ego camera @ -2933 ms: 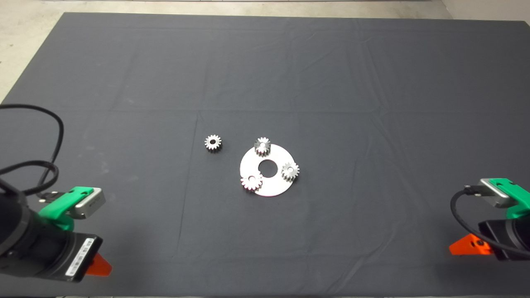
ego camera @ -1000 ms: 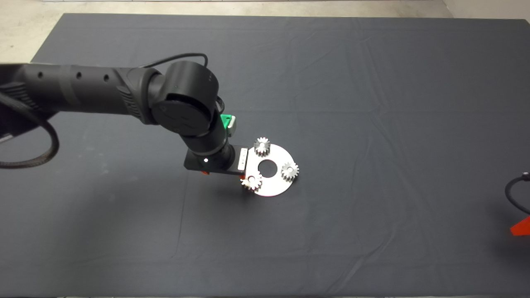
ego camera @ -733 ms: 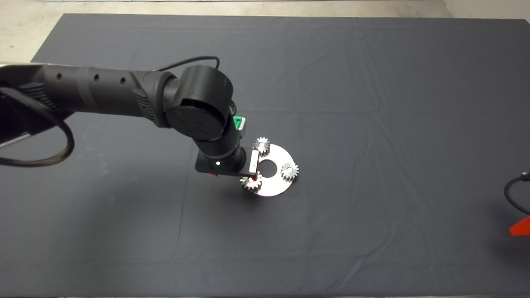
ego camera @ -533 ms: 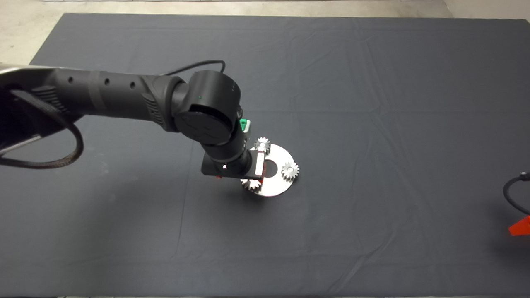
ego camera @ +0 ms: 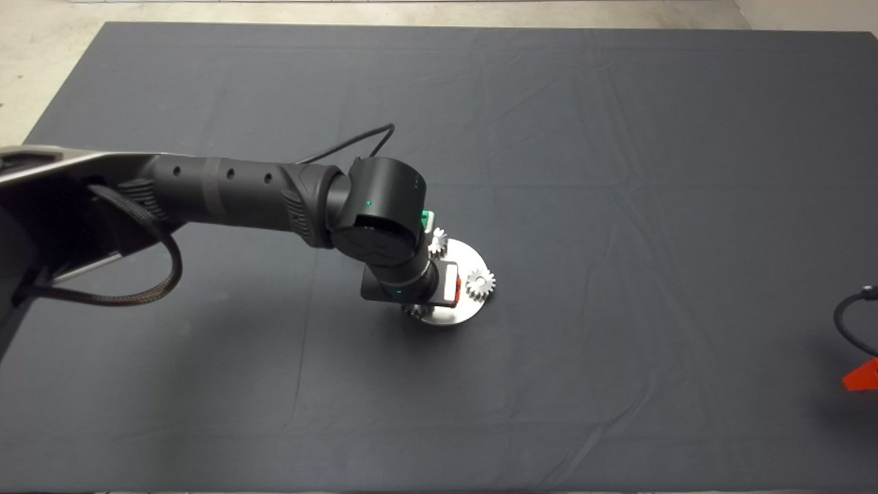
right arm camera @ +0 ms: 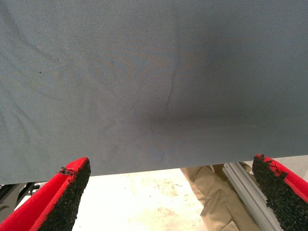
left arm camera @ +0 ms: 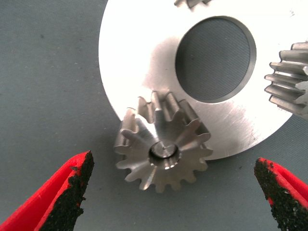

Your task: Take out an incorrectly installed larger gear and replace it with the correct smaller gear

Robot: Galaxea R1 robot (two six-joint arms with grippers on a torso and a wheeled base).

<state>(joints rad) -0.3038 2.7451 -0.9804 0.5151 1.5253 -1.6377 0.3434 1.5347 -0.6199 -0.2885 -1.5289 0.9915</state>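
1. At the centre of the dark grey cloth mat [ego camera: 617,171], the black left arm reached in from the left edge, its left gripper [left arm camera: 175,192] poised over the round, flat silver metal plate [left arm camera: 139,57] with a large central hole.
2. No brand, label or writing could be read on any part; only a small white tag [ego camera: 451,285] showed on the wrist, its text too small to make out.
3. From the left wrist camera, the larger gear [left arm camera: 162,140], shiny silver metal with long pointed teeth and a small centre hole, sat on the rim of the plate, part of it overhanging the mat.
4. That gear lay between the two red fingers [left arm camera: 57,197] with black pads, nearer the one on its overhanging side, touching neither; the fingers stood spread wide, holding nothing.
5. A second silver gear [left arm camera: 293,79] with shorter teeth stood on the plate's rim across the hole, and the tip of a third [left arm camera: 192,3] showed at the plate's far rim.
6. The smaller gear meant as the replacement could not be seen, hidden in the head view beneath the arm.
7. At the mat's lower right edge, the right gripper [right arm camera: 175,197] waited, fingers spread and empty.
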